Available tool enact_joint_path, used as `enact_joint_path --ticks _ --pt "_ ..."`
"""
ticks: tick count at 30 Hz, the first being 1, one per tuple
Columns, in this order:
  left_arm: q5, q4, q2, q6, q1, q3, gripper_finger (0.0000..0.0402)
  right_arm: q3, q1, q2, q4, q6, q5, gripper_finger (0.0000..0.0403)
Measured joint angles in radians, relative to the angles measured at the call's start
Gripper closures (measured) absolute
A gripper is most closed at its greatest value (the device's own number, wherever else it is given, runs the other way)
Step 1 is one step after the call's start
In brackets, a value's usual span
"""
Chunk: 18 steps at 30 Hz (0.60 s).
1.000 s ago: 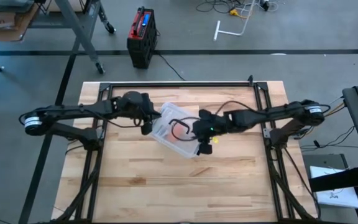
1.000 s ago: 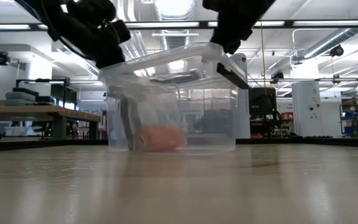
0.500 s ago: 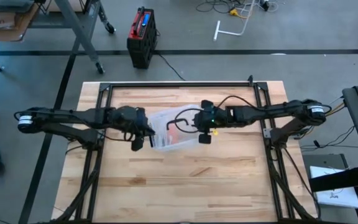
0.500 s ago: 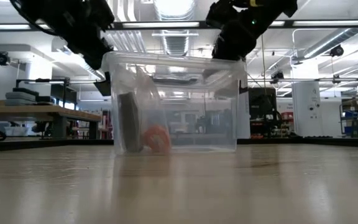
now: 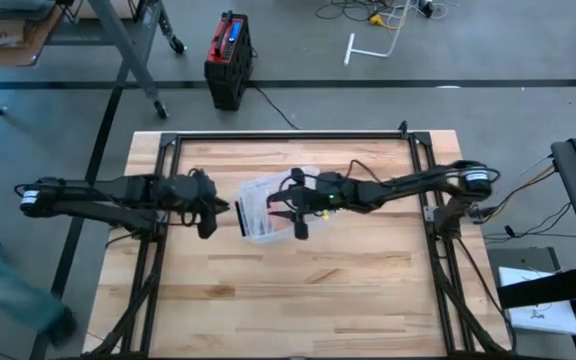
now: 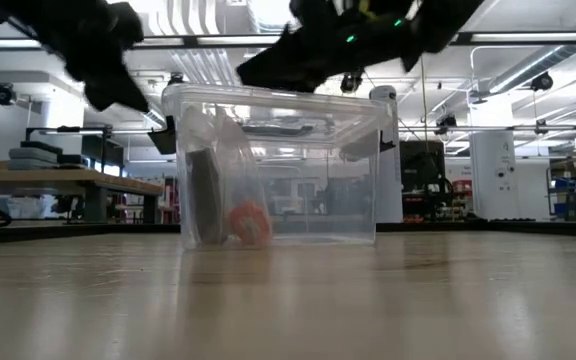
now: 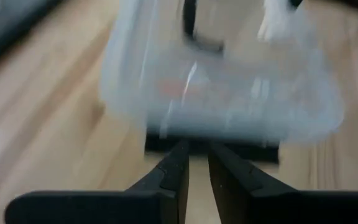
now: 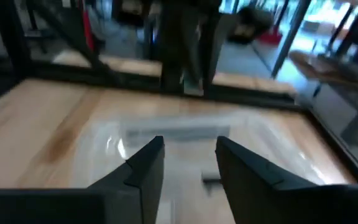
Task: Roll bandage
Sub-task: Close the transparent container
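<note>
A clear plastic bin (image 5: 273, 208) stands flat on its base at the middle of the wooden table. The orange bandage roll (image 6: 250, 222) lies on the bin's floor near its left wall. My left gripper (image 5: 214, 212) hovers just left of the bin, clear of it. Its fingers (image 7: 197, 173) are a little apart, with nothing between them, and point at the bin's black latch (image 7: 211, 149). My right gripper (image 5: 294, 208) hangs over the bin's open top, with its fingers (image 8: 189, 148) apart and nothing between them.
A dark flat piece (image 6: 205, 197) stands inside the bin against its left wall. Black frame rails (image 5: 288, 136) run along the table's far edge and both sides. Bare wood (image 5: 288, 300) stretches from the bin to the near edge.
The bin, turned at an angle on the table between both grippers a second ago, now sits straighter on it. The bandage roll has rolled toward the bin's left wall. My left gripper has drawn back toward the left edge, away from the bin. My right gripper has swung left over the bin.
</note>
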Motion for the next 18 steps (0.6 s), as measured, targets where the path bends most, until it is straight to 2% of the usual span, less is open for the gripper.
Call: enact_joint_path --ticks 3,8,13,15,18 --pt "0.0 -0.062 -0.025 -0.071 -0.011 -0.03 0.0342 0.042 -0.009 0.097 0.059 -0.001 -0.03 0.0239" --pt "0.005 -0.114 -0.038 -0.128 -0.048 -0.089 0.0324 0.15 -0.034 0.22 0.075 0.05 -0.198 0.0218" --pt "0.005 -0.11 -0.03 -0.138 -0.069 -0.151 0.0309 0.226 -0.047 0.281 0.076 0.062 -0.212 0.0213" --pt "-0.007 -0.067 -0.023 -0.137 -0.069 -0.187 0.0303 0.246 -0.054 0.282 0.067 0.071 -0.212 0.0213" --pt "-0.017 0.082 -0.017 -0.108 -0.068 -0.264 0.0294 0.261 -0.068 0.282 0.005 0.072 -0.209 0.0217"
